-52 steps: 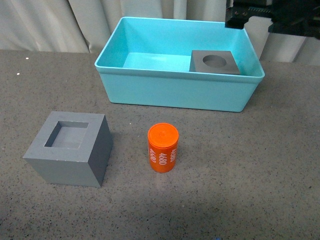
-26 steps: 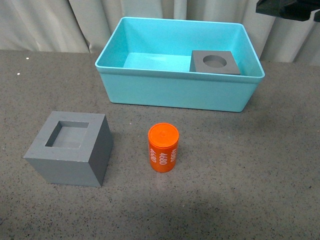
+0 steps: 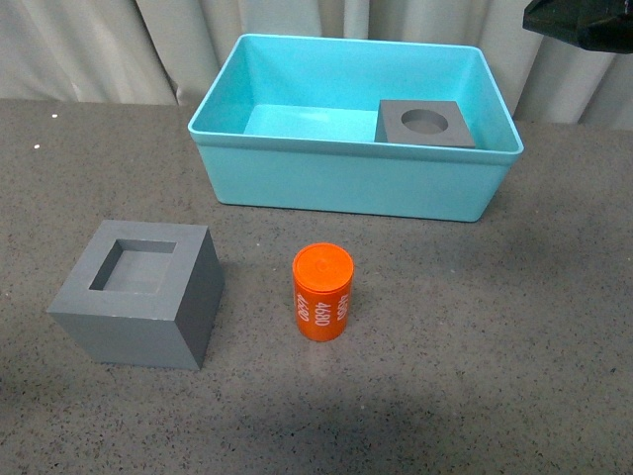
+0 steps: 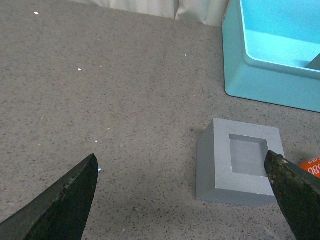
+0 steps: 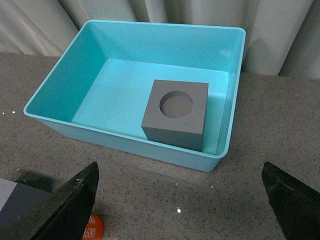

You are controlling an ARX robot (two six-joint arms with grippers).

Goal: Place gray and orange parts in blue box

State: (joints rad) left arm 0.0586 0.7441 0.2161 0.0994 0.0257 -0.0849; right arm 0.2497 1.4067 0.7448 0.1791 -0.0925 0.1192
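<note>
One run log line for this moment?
round-recess cube: in blue box | square-recess cube, orange cylinder: on table | left gripper: open | right gripper: open

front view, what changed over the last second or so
The right arm drew back from over the blue box toward the view's right edge. Nothing was gripped or released. The round-recess cube in the box, the square-recess cube and the orange cylinder stayed put.
</note>
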